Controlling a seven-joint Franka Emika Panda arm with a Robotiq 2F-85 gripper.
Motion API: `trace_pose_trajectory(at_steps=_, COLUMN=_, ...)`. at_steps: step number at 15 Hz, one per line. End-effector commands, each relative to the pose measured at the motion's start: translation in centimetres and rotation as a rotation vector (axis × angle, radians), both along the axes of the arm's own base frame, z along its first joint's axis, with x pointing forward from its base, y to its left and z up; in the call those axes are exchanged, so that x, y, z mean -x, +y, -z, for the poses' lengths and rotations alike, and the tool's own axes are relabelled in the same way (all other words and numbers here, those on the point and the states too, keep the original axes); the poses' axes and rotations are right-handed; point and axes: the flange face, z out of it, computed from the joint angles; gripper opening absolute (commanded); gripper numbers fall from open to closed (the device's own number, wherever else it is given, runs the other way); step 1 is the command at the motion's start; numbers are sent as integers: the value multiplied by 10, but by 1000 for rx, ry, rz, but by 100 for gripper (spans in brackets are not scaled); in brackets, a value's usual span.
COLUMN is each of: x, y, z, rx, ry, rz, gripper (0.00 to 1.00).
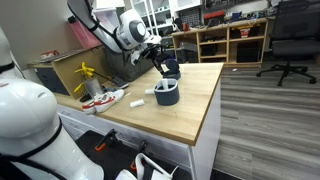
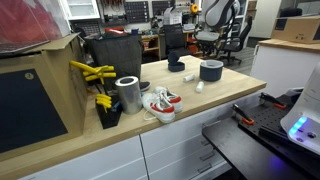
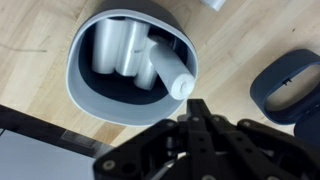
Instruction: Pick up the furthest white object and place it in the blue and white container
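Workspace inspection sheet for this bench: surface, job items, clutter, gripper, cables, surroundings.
Surface: light wooden benchtop, on white cabinets.
Job's things: the blue and white container holds white cylinders. One leaning cylinder rests across its rim. A loose white object lies on the bench nearby.
Clutter: red-and-white thing, metal can, yellow clamps, dark round piece.
Grippers: gripper shut, over the container's edge at the leaning cylinder's end. Contact cannot be told.
Cables: nothing seen on the bench.
Surroundings: shelving, office chair.
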Motion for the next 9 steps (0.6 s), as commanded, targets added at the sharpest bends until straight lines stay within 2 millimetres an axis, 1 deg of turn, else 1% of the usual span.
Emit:
trace_pose_trajectory(at_steps=1, x=-6, y=1, z=12, rx=0, ry=-32, rz=23, gripper=0)
trace_pose_trajectory(at_steps=6, x=-5, y=-6, z=33, rx=10, ry=7, rz=49, gripper=0)
trace_pose_trajectory(at_steps=7, x=-5, y=-8, z=35, rx=14, ry=12, rz=52, gripper=0)
trace_pose_trajectory(at_steps=9, x=-6, y=-10, z=34, rx=15, ry=15, rz=56, gripper=0)
